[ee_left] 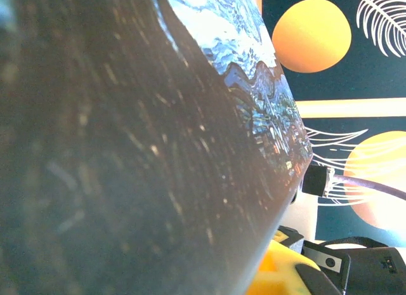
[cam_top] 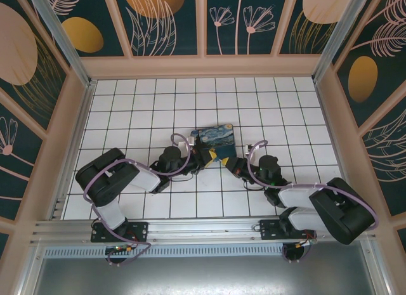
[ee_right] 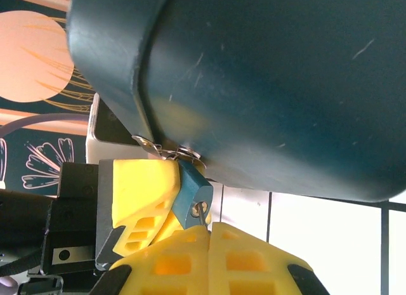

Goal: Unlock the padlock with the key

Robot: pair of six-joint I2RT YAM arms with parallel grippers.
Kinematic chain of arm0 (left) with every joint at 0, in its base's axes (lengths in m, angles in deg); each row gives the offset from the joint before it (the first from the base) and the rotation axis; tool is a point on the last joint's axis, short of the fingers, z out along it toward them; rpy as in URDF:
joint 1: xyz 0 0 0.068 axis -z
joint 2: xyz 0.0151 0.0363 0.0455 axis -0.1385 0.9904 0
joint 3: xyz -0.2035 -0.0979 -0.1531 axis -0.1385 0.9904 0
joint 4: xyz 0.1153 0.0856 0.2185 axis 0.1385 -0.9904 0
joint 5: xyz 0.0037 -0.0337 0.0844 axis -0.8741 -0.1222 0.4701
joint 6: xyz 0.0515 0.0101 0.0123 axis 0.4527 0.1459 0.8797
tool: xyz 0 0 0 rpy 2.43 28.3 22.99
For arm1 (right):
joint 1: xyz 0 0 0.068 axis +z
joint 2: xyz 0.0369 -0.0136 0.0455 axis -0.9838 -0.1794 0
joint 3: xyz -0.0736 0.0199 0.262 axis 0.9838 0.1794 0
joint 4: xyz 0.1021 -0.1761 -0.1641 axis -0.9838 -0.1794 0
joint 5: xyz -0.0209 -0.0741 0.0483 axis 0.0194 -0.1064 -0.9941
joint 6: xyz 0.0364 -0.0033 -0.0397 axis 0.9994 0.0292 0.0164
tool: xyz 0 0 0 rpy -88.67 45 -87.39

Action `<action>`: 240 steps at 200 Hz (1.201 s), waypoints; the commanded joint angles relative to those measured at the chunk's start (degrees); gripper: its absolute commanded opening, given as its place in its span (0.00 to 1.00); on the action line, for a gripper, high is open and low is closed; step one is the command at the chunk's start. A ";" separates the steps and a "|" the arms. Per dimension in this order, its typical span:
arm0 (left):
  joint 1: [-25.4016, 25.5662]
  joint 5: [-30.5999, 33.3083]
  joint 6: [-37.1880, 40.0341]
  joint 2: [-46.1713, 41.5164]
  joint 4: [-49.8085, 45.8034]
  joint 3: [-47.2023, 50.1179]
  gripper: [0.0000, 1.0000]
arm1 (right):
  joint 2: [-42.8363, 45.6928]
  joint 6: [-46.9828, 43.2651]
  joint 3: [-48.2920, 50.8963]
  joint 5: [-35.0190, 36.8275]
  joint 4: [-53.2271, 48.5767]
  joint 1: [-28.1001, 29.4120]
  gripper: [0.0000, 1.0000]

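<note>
- The padlock (ee_right: 193, 192) hung from a hasp (ee_right: 166, 149) at the lower edge of the box (ee_right: 273, 85), above the tiled surface (ee_right: 330, 244).
- The right jaws were closed on the key (ee_right: 201, 210), its tip at the padlock's base.
- The left jaws, nearly closed, seemed to pinch the padlock's side.
- Both looked light, rigid and slippery. The thin key might bend if forced, so grip its head.
- No writing was legible.
</note>
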 commanded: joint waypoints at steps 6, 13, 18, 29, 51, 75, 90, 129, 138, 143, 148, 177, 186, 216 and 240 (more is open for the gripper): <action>1.30 -6.96 0.18 -1.41 2.52 -1.73 0.00 | 2.19 -1.35 -0.82 -0.42 4.99 -0.30 0.00; 1.28 -6.86 0.25 -1.40 2.31 -1.81 0.00 | 2.36 -1.26 -0.79 -0.43 4.98 -0.18 0.00; 1.29 -6.75 0.26 -1.31 2.34 -1.81 0.00 | 2.57 -1.19 -0.81 -0.47 4.83 -0.08 0.00; 1.27 -6.60 0.15 -1.19 2.34 -1.83 0.00 | 2.98 -1.09 -0.81 -0.43 4.61 0.09 0.00; 1.23 -6.48 0.26 -0.83 2.34 -1.89 0.00 | 3.69 -1.29 -1.01 -0.33 3.75 0.71 0.00; 1.26 -6.52 -0.15 -0.47 2.66 -2.18 0.00 | 3.32 -1.69 -1.46 -0.76 3.75 1.07 0.00; 1.27 -6.80 -0.32 -0.36 2.85 -2.50 0.00 | 2.63 -2.09 -1.74 -1.12 4.30 1.07 0.00; 1.23 -9.36 -4.11 1.04 8.31 -2.58 0.00 | 0.67 -3.32 -2.24 -3.32 9.73 -0.22 0.00; 1.22 -9.52 -5.50 1.38 10.35 -2.10 0.00 | 0.26 -3.53 -2.42 -4.05 10.69 -0.58 0.00; 1.28 -9.63 -6.29 1.65 11.53 -1.98 0.00 | 0.08 -3.62 -2.61 -4.55 11.03 -0.69 0.00; 1.28 -9.64 -7.03 1.83 12.65 -1.76 0.00 | -0.09 -3.79 -2.80 -5.04 11.16 -0.91 0.00; 1.26 -9.68 -9.42 2.00 15.72 -1.47 0.00 | -0.61 -4.89 -3.67 -7.25 11.60 -2.20 0.00; 1.31 -9.70 -9.25 1.57 15.38 -1.57 0.00 | -0.91 -4.70 -3.76 -7.83 11.79 -2.60 0.00; 1.26 -9.77 -7.40 0.00 12.49 -1.80 0.00 | -3.24 -0.99 -3.79 -10.09 16.19 -5.25 0.00; 1.29 -9.71 -6.42 -0.37 11.23 -1.71 0.00 | -5.40 0.99 -5.43 -11.70 17.33 -5.69 0.00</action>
